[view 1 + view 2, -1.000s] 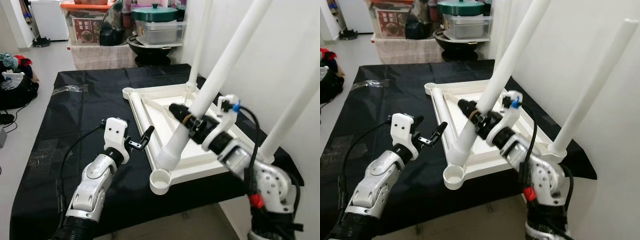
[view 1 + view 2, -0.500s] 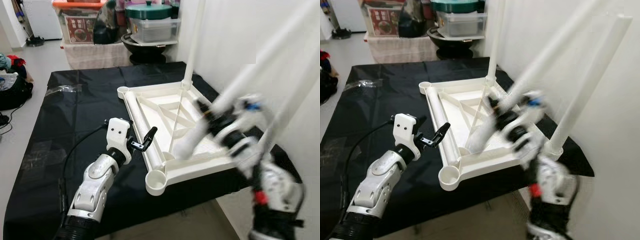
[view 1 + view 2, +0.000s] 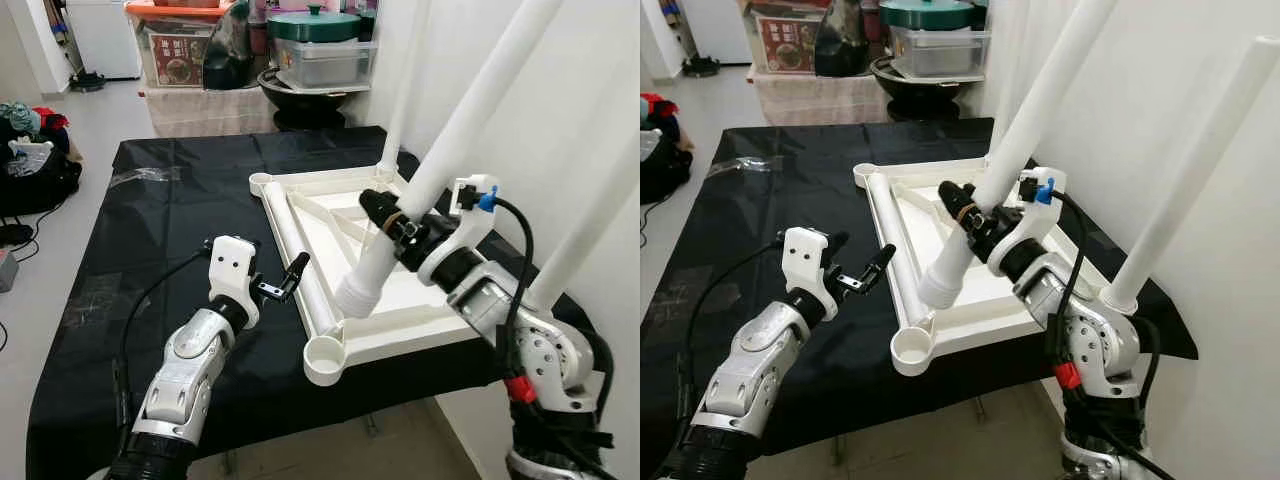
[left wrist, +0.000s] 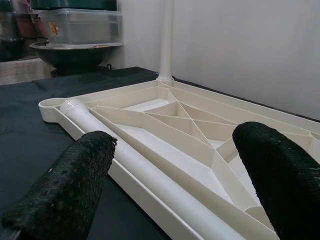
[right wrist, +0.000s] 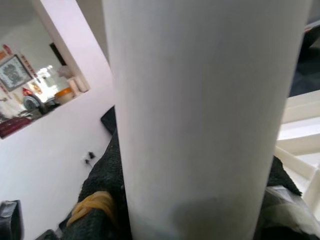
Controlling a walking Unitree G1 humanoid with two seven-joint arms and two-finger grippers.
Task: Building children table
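A white children's table top (image 3: 420,300) lies upside down on a black-covered table (image 3: 150,240). Two white legs stand in its sockets, one at the far corner (image 3: 405,80) and one at the near right corner (image 3: 590,215). A loose leg (image 3: 290,235) lies along the top's left rail. My right gripper (image 3: 390,222) is shut on another leg (image 3: 470,110), tilted, its lower end (image 3: 358,292) hanging over the top. In the right wrist view that leg (image 5: 200,100) fills the gap between the fingers (image 5: 100,180). The near left socket (image 3: 325,360) stands empty. My left gripper (image 3: 283,283) is open beside the left rail, its fingers (image 4: 65,190) wide apart.
Storage boxes (image 3: 320,55) and a black wok (image 3: 310,100) stand behind the table. A white wall (image 3: 560,110) runs close along the right. Bags (image 3: 30,160) lie on the floor at the left. The table's front edge is near my arms.
My right arm swung the held leg to the right and back; its lower end now hangs a little farther from the near left socket. The left gripper has stayed open in place.
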